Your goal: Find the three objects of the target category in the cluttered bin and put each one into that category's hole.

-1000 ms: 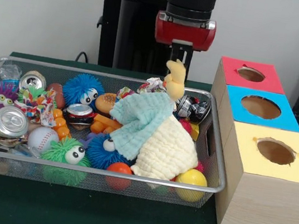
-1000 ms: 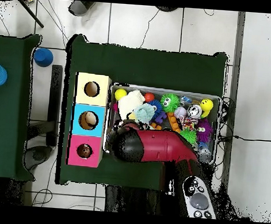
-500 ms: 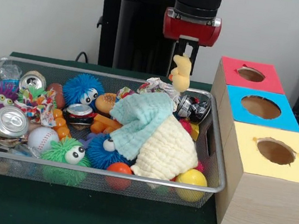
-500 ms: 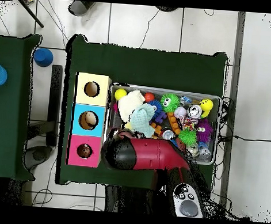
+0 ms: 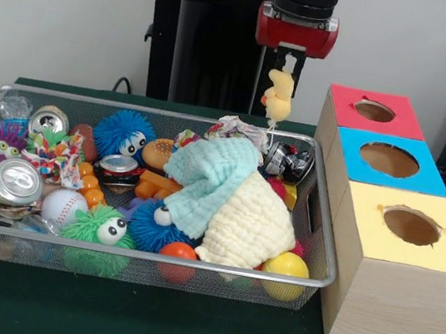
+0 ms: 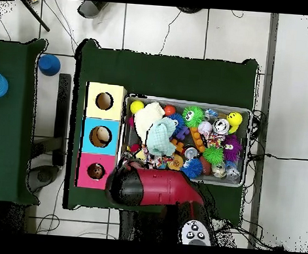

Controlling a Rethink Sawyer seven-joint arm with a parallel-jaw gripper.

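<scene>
Front view: wire bin [image 5: 319, 280] fills the lower left, packed with balls, cans and cloths. Three-hole box [image 5: 376, 265] stands at right. Gripper [image 5: 288, 60], upper centre, is closed on a yellow plush animal [image 5: 278, 98] hanging clear above the bin's far rim.

Plain pale wall [image 5: 70, 10], seemingly white-tiled floor [image 6: 290, 96]

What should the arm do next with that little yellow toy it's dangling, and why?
Probably carry it sideways toward the boxes. The gripper holds the plush clear above the bin, not yet over any hole. Which hole is right I cannot tell; the red one is nearest.
</scene>
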